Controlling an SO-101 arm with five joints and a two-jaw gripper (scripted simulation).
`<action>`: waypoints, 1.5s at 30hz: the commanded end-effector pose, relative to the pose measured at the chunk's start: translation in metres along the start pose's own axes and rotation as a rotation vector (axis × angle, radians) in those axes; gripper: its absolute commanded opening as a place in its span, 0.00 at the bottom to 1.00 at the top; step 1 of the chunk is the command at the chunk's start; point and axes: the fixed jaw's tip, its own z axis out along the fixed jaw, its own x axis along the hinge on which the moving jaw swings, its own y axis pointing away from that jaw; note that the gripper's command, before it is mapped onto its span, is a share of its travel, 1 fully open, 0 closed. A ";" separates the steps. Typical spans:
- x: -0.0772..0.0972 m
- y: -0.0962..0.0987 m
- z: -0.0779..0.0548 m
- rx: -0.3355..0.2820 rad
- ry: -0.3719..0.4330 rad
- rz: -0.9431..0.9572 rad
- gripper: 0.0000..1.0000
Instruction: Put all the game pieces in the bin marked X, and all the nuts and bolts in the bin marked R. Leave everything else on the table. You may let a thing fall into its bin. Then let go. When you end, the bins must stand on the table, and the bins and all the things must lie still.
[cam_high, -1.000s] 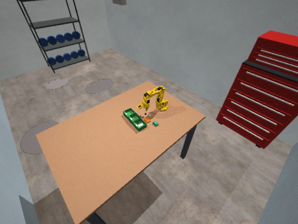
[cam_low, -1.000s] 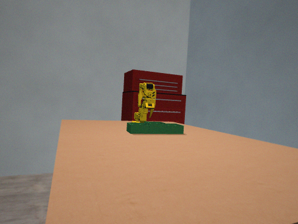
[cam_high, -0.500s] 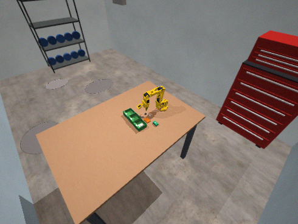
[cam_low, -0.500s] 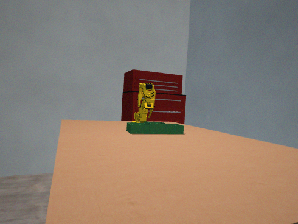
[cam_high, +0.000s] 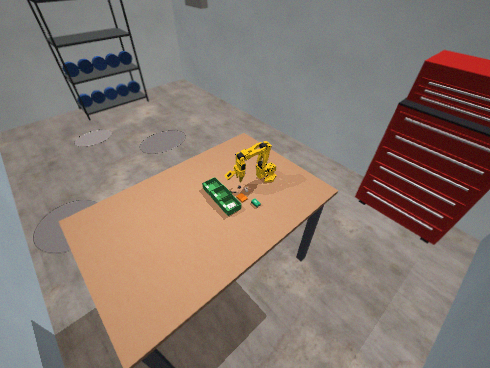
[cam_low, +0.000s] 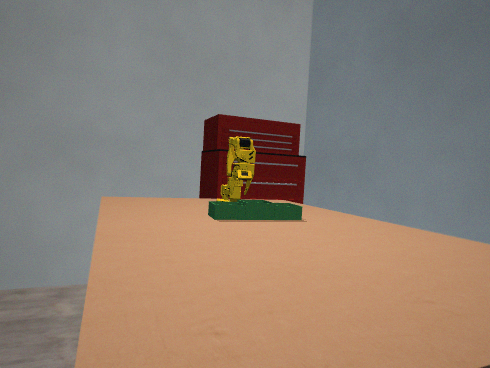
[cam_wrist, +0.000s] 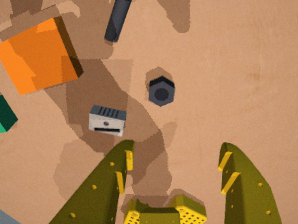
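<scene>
My gripper (cam_high: 241, 179) (cam_low: 246, 192) (cam_wrist: 177, 150) is partly open and empty, above the table. In the wrist view a dark grey hexagonal piece (cam_wrist: 161, 93), like a nut or bolt head, stands ahead of the gap between the fingertips. A small grey and white block (cam_wrist: 107, 121) with slots, like a sharpener, lies ahead of the left finger. A dark rod (cam_wrist: 118, 20) lies at the top edge, partly cut off. Green bins (cam_high: 233, 211) (cam_low: 257, 212) stand in a row on the table beside the arm. Their letters are not legible.
An orange block (cam_wrist: 42, 56) (cam_high: 242, 198) lies near the bins. A green piece (cam_wrist: 6, 116) (cam_high: 256, 202) lies beyond it, toward the table's (cam_high: 150, 260) long near edge. A red tool chest (cam_high: 425, 165) stands off the table.
</scene>
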 end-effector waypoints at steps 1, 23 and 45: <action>-0.004 -0.001 0.000 -0.004 -0.027 0.018 0.23; -0.006 -0.001 0.035 -0.004 -0.027 0.018 0.23; 0.000 -0.002 0.050 0.000 0.008 0.020 0.23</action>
